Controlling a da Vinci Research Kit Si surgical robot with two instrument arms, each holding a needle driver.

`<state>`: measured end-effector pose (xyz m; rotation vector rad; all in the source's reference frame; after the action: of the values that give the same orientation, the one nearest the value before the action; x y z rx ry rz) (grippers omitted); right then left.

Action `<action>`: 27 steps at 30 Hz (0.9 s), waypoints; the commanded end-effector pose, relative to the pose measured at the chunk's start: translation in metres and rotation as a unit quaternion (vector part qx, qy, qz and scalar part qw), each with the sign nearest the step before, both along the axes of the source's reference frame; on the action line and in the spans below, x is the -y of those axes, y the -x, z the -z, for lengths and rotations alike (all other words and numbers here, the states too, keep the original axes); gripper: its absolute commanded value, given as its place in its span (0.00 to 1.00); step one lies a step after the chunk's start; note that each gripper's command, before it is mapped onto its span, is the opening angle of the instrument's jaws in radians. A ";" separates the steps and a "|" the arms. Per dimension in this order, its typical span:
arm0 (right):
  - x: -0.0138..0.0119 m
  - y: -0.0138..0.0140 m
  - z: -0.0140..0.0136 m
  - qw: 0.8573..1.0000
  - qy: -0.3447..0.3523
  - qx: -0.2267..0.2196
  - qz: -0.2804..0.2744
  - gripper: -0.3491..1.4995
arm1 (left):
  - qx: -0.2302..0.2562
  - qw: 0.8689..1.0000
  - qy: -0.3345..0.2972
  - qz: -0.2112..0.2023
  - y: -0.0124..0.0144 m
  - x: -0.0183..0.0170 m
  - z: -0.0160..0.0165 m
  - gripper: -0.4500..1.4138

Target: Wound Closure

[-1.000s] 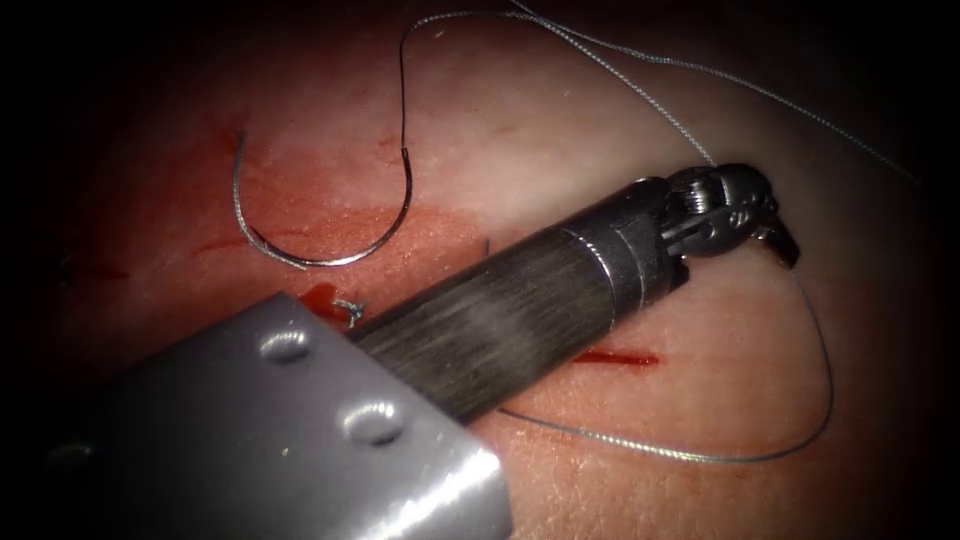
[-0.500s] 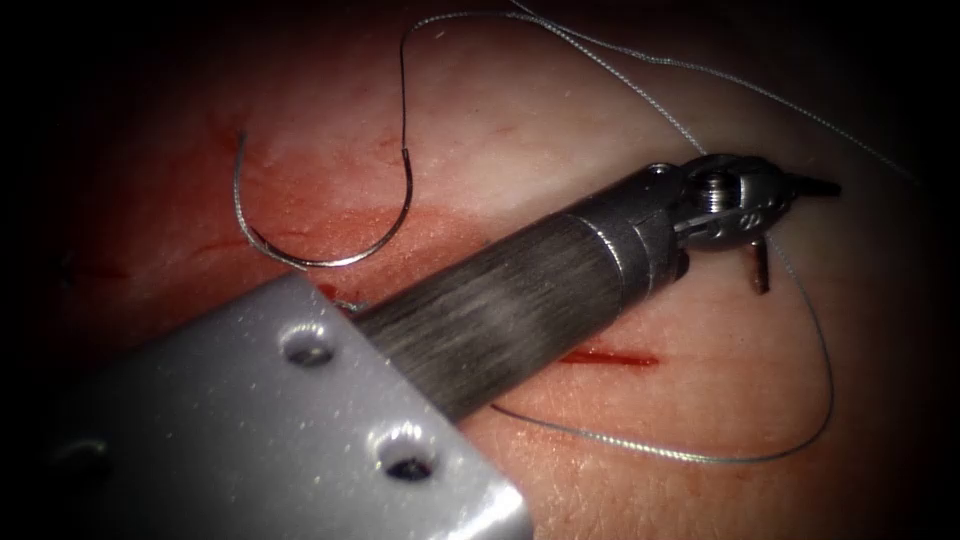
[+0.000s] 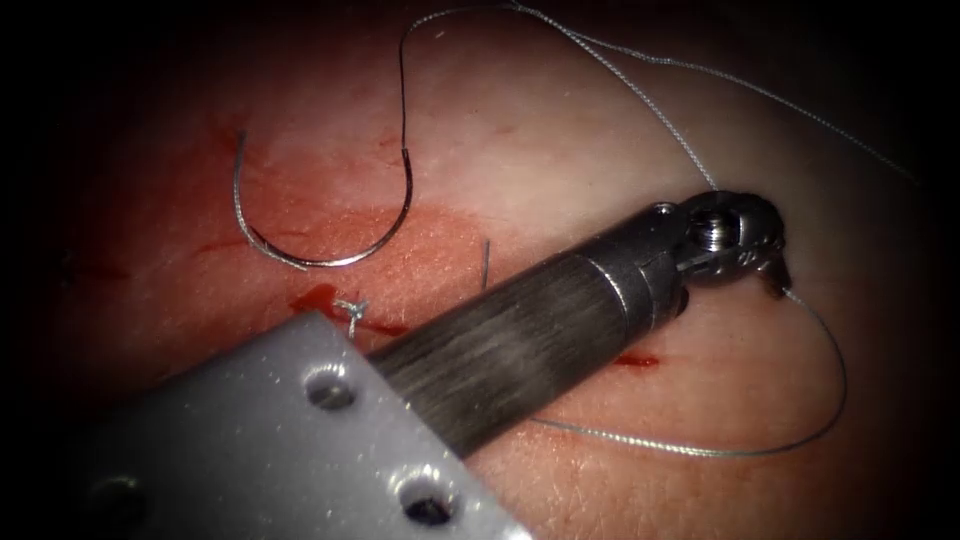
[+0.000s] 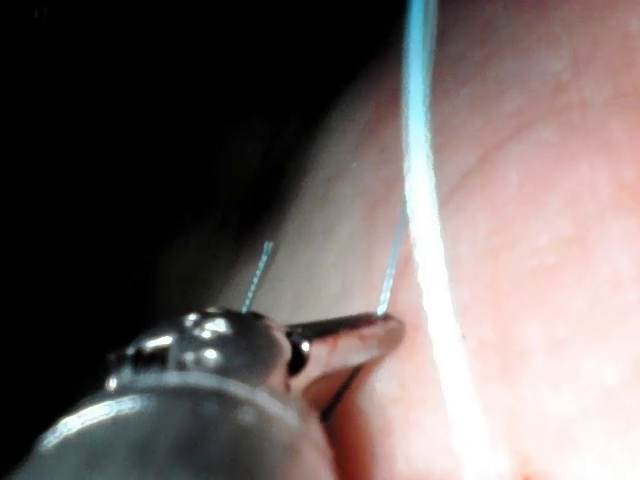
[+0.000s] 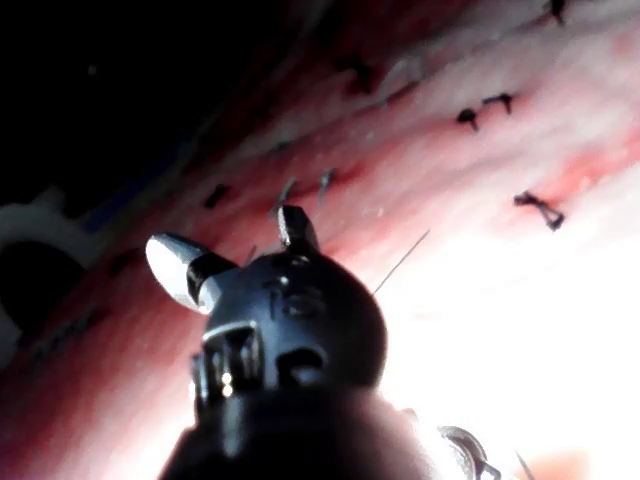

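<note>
Needle (image 3: 320,225) free on tissue (image 3: 560,130) — left tool (image 3: 775,275) clamps thread (image 3: 700,450) | right tool (image 5: 235,255) agape, empty

The left tool's fingers (image 3: 775,272) have closed on the thread (image 3: 700,452).

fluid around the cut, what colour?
Red fluid, patchy on the pale pink tissue; endoscope view shows it best.

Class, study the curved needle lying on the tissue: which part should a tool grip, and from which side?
Grip the needle on its right limb, short of the thread end, coming from above, jaws across the wire: it seems to lie flat and free, curve open toward the picture's top. The left tool holds thread; the right tool, jaws open, holds nothing.
</note>
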<state>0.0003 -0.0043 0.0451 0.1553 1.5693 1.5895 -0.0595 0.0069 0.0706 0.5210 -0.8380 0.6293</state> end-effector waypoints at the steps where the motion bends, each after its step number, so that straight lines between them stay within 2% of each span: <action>1: -0.0011 -0.0003 0.0007 1.000 0.004 -0.002 -0.002 0.76 | -0.003 1.000 0.004 0.010 0.0003 -0.0017 0.0011 0.00; 4: -0.0011 -0.0003 0.0007 1.000 0.004 -0.002 -0.002 0.76 | 0.003 0.999 0.014 0.030 -0.0001 -0.0033 0.0022 0.00; 6: -0.0011 -0.0003 0.0008 1.000 0.004 -0.002 -0.001 0.76 | 0.012 0.998 0.028 0.061 -0.0023 -0.0059 0.0047 0.00; 7: -0.0010 -0.0004 0.0008 1.000 0.004 -0.002 -0.002 0.76 | 0.008 0.995 0.036 0.088 -0.0052 -0.0082 0.0069 0.00; 8: -0.0010 -0.0005 0.0008 1.000 0.004 -0.002 -0.002 0.76 | 0.004 0.994 0.038 0.104 -0.0066 -0.0092 0.0078 0.00; 9: -0.0009 -0.0006 0.0007 1.000 0.004 -0.005 -0.002 0.76 | 0.002 0.992 0.047 0.121 -0.0101 -0.0109 0.0092 0.00; 10: -0.0008 -0.0008 0.0006 1.000 0.003 -0.004 0.000 0.76 | 0.001 0.991 0.051 0.128 -0.0117 -0.0112 0.0096 0.00; 13: -0.0003 -0.0014 0.0001 1.000 -0.005 0.000 0.003 0.72 | -0.006 0.987 0.051 0.152 -0.0164 -0.0110 0.0106 0.00; 14: 0.0001 -0.0017 -0.0002 1.000 -0.008 0.004 0.005 0.71 | -0.007 0.984 0.045 0.170 -0.0186 -0.0108 0.0110 0.00; 15: 0.0008 -0.0023 -0.0010 1.000 -0.022 0.019 0.013 0.71 | -0.006 0.980 0.037 0.197 -0.0221 -0.0101 0.0119 0.00; 17: 0.0015 -0.0028 -0.0021 0.998 -0.039 0.036 0.024 0.71 | -0.006 0.972 0.024 0.232 -0.0253 -0.0093 0.0128 0.00; 18: 0.0024 -0.0035 -0.0038 0.996 -0.055 0.055 0.035 0.71 | -0.004 0.965 0.012 0.262 -0.0277 -0.0085 0.0136 0.00; 22: 0.0050 -0.0049 -0.0084 0.994 -0.051 0.077 0.056 0.71 | -0.007 0.943 0.004 0.334 -0.0314 -0.0066 0.0145 0.00; 27: 0.0070 -0.0072 -0.0113 0.995 -0.032 0.072 0.069 0.70 | -0.032 0.927 0.016 0.374 -0.0334 -0.0075 0.0140 0.00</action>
<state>0.0074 -0.0123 0.0570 0.1799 1.3611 1.5101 -0.0255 0.0138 0.0576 0.1419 -0.8622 -0.0779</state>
